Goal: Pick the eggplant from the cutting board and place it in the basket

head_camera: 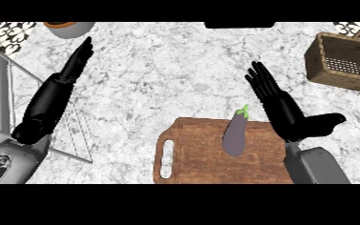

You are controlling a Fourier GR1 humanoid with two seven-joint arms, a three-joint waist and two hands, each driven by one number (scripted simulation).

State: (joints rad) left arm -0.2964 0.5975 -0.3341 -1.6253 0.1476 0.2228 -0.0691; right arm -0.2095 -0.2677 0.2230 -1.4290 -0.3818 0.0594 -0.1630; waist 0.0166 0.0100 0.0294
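A purple eggplant [235, 134] with a green stem lies on the brown wooden cutting board [197, 157] near the lower middle of the head view. My right hand [285, 108] hovers just right of the eggplant, open, fingers straight and pointing up-left, thumb out to the right, holding nothing. The wicker basket [336, 61] sits at the right edge, partly cut off. At the left, my left hand [60, 88] stays open, fingers pointing up, away from the board.
A grey bowl with an orange inside [69, 28] sits at the top left. A metal rack [14, 81] runs along the left edge. A dark object [239, 25] shows at the top edge. The marble counter [175, 71] spreads between board and basket.
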